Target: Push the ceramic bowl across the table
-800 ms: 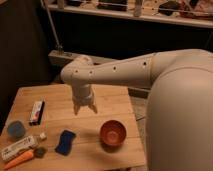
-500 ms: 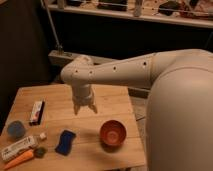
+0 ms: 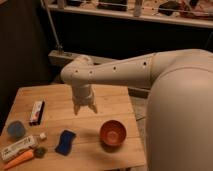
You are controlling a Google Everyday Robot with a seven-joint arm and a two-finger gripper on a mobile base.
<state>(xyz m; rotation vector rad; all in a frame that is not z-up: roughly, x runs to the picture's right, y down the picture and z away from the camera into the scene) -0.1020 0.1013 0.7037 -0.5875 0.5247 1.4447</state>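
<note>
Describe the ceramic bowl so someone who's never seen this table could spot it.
Find the light wooden table. The end effector hangs over its middle; right of it, toward the front edge, sits the ceramic bowl. It's the only glossy orange-red item; the neighbouring blue pad is flat.

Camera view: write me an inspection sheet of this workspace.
Surface: light wooden table, planks visible.
Job's things: ceramic bowl upright near the front right corner, untouched.
Clutter: blue container, white bottle, orange carrot-like item, blue sponge, white-and-dark box, all on the picture's left side.
Grippers: gripper open, pointing down over the table's middle, apart from the bowl.
Cables: nothing seen.
Surroundings: dark wall, shelf above, robot body at right.
</note>
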